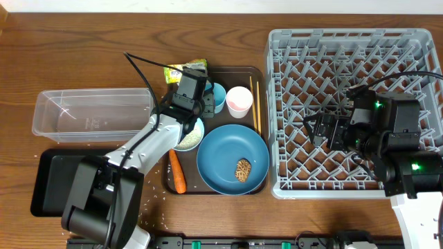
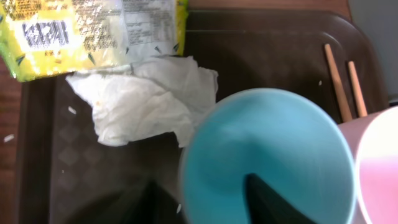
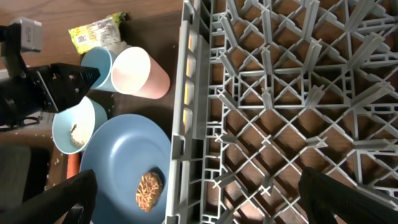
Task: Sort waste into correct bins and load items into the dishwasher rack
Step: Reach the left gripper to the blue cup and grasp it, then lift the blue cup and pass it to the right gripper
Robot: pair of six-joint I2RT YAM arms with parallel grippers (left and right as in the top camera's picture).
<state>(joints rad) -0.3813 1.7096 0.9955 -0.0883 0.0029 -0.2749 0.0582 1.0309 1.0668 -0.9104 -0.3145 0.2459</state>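
Reaching over the brown tray [image 1: 232, 75], our left gripper [image 1: 206, 102] has one finger [image 2: 264, 199] inside the small blue cup [image 2: 267, 143], which stands on that tray beside the pink cup [image 1: 239, 101]. We cannot tell whether it pinches the rim. Our right gripper [image 1: 313, 129] hangs spread wide and empty over the grey rack [image 1: 415, 41]. The wrapper [image 2: 81, 31] and crumpled paper [image 2: 143, 99] lie just beside the blue cup.

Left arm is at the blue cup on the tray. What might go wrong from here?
The left gripper has one finger inside the small light blue cup; the pink-white cup stands right beside it and may get knocked over on the lift.
The crumpled white paper lies beside the cup too and could be dragged along or snagged.
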